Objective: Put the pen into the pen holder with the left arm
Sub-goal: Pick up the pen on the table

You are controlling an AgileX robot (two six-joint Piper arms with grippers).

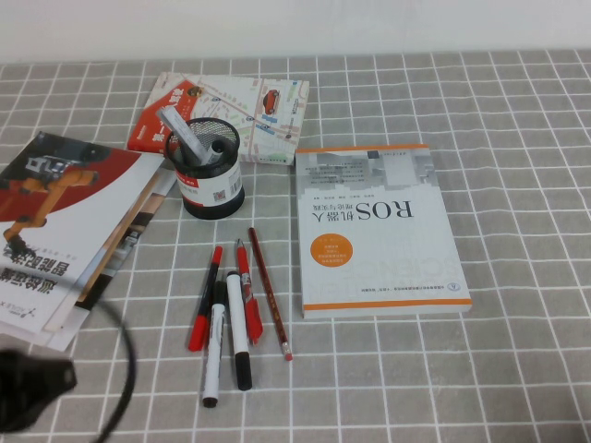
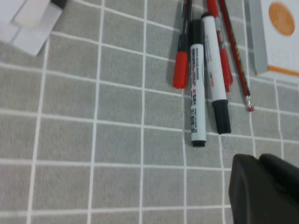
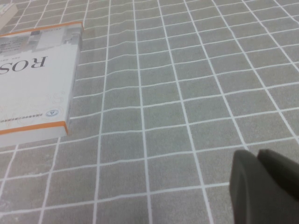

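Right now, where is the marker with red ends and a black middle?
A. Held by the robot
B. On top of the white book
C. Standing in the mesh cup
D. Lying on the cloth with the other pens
D: the pen lies flat on the checked cloth beside the other pens, in front of the pen holder. The left gripper sits at the near left corner; the right gripper shows only in its wrist view.

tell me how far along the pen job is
Nothing looks done yet. The pen lies on the table among the other pens, below the pen holder. The left tool hangs above the cloth short of the pens, holding nothing. The right tool hangs to the right of the book and nearer. Grasp, lift and drop remain.
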